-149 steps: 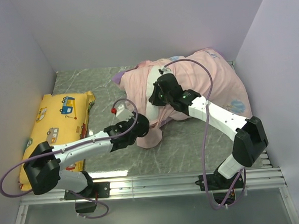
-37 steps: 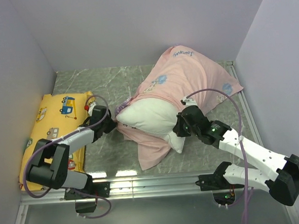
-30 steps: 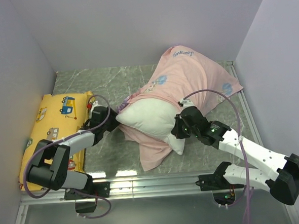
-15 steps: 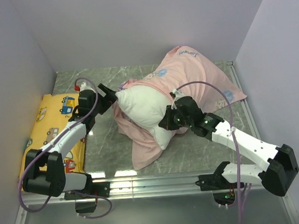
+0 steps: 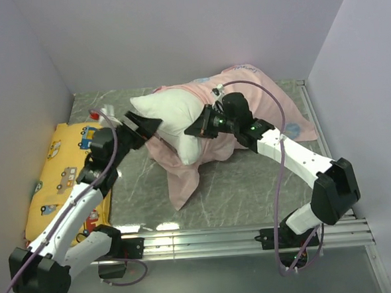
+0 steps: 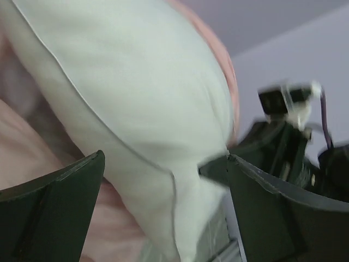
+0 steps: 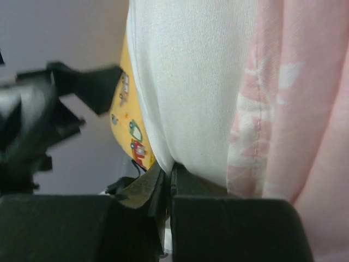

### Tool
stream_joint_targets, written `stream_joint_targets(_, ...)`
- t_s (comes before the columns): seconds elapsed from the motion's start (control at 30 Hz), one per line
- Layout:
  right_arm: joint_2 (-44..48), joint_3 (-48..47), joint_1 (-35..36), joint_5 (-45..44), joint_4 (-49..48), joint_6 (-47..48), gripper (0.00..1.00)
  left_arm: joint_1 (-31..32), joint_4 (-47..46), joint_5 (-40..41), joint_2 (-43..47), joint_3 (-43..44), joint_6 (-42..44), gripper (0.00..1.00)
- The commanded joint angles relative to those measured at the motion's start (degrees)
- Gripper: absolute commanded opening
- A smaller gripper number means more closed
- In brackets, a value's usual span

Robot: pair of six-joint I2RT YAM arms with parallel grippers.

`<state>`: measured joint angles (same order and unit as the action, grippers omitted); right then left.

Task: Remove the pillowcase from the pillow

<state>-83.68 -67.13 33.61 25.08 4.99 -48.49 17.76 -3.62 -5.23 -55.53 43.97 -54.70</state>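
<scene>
A grey marbled table (image 5: pixel 264 182) carries the scene. A pink pillowcase (image 5: pixel 273 108), pale and marked with faint blue-and-white prints, spreads from the upper right of the overhead view to a loose flap hanging toward lower centre. It holds one end of a plump white pillow (image 5: pixel 170 115). The other end juts out of the case's opening toward the upper left of centre, with a bare corner lifted off the table. How much of the pillow lies inside the fabric cannot be told.

A flat yellow cushion (image 5: pixel 67 164) printed with vehicles lies along the left edge of the frame, apart from the pillow. The left arm crosses above it.

The left hand (image 5: pixel 143 126) sits at the pillow's bare left corner with its jaws spread wide. In its wrist view the white bulk fills the gap between the two dark fingers (image 6: pixel 54 213), and pink cloth shows at the lower left and upper right. Whether either finger touches the pillow cannot be told.

The right hand (image 5: pixel 196 129), at the centre of the overhead view, is pinched tight on the pillow's white cloth, just beside the case's hem. In its wrist view the fingers meet at bottom centre and white fabric rises straight from between them. The pink hem runs just to the right, and the cushion's vehicle prints show at left.
</scene>
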Motion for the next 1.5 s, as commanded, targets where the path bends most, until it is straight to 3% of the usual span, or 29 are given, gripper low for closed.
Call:
stream_joint_targets(0.0,-1.21,-8.00,0.58,2.87,-9.66,-4.86,0.00,9.03,-1.21,2.14,1.73,-4.31,-2.42,0.99)
stream_joint_targets(0.17,-4.74,-13.10,0.85,2.52,-8.07,-5.56,0.00,20.98,-1.58,9.18,2.27,-6.44,-5.42,0.99)
stream_joint_targets(0.27,-5.53,-14.52,1.28,2.34,-7.45,-5.82,0.00,23.19,-0.69,12.53,1.22,-6.00,-5.77,0.99)
stream_joint_targets(0.57,-2.10,-9.51,4.45,-0.38,-7.63,-4.86,0.00,23.55,-4.99,21.30,-0.55,-4.77,-7.62,0.99)
stream_joint_targets(0.87,-0.96,-9.68,8.58,-0.73,-5.70,-2.84,0.00,23.46,-10.88,24.04,-5.02,-6.26,-9.55,0.99)
stream_joint_targets(0.93,-0.61,-9.95,9.55,-1.08,-5.70,-2.66,0.00,23.46,-14.39,23.96,-5.73,-7.05,-10.08,0.85)
stream_joint_targets(0.97,-0.52,-10.12,9.72,-1.26,-5.52,-2.40,0.00,23.46,-15.18,23.87,-6.34,-7.40,-10.08,0.71)
stream_joint_targets(1.0,-0.43,-10.38,9.73,-1.35,-5.43,-2.14,0.00,23.55,-15.37,24.13,-6.70,-7.14,-9.99,0.56)
stream_joint_targets(1.03,-0.35,-10.47,9.81,-1.61,-4.30,-1.44,0.00,23.55,-14.84,24.31,-7.05,-6.70,-9.82,0.30)
stream_joint_targets(1.1,0.18,-10.91,9.81,-3.01,-2.45,-0.30,0.00,23.46,-11.52,24.74,-8.28,-4.25,-9.38,0.00)
stream_joint_targets(1.17,0.36,-12.31,9.64,-5.81,0.53,3.21,0.02,23.55,-10.88,24.92,-8.81,-3.10,-8.85,0.00)
stream_joint_targets(1.2,0.79,-14.15,9.46,-7.57,4.63,4.71,0.18,23.55,-10.71,24.92,-8.72,-3.10,-8.59,0.00)
stream_joint_targets(1.23,1.23,-15.12,9.37,-9.59,6.85,8.37,0.28,23.55,-10.36,25.18,-8.55,-3.10,-8.93,0.01)
stream_joint_targets(1.27,1.93,-15.92,9.20,-15.62,11.40,10.06,0.45,23.46,-9.49,25.36,-8.20,-3.18,-9.28,0.00)
stream_joint_targets(1.3,4.12,-16.27,9.20,-18.37,13.01,11.65,0.52,23.46,-9.22,25.45,-8.19,-3.10,-9.29,0.00)
stream_joint_targets(1.37,7.20,-14.79,8.85,-23.38,14.51,14.99,0.66,23.46,-8.08,25.45,-8.11,-2.57,-9.29,0.00)
stream_joint_targets(1.47,13.97,-9.00,7.71,-33.85,16.80,17.46,0.74,23.46,-6.32,24.40,-7.93,-1.35,-9.29,0.01)
